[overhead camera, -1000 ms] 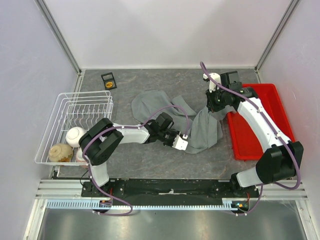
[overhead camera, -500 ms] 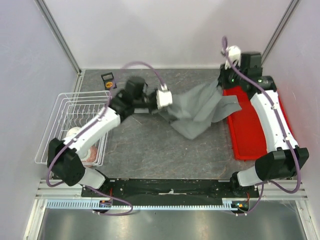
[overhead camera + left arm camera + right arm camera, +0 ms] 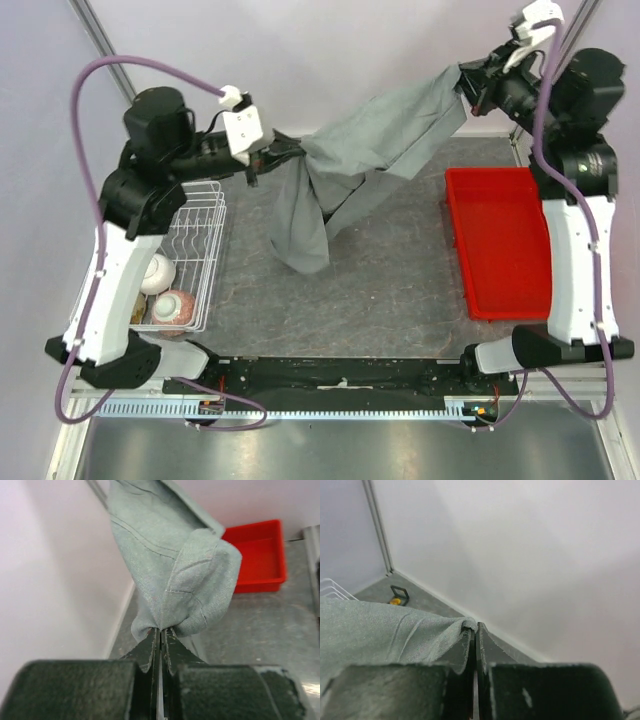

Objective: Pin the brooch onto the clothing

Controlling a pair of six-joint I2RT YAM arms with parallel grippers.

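While both arms are up high, the grey shirt hangs stretched between them over the table. The left gripper at 10 o'clock is pinched tight on one edge, and the right gripper at 1 o'clock is clamped on another. The brooch lies on the table by the back wall, at 9 o'clock in the right wrist view.

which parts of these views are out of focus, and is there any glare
Left wrist: the left gripper is a dark blur up close, while the shirt shows sharp weave. Right wrist: the right gripper is blurred too, and the brooch is only a small orange smudge far back. Top external: sharp, evenly lit, no glare.
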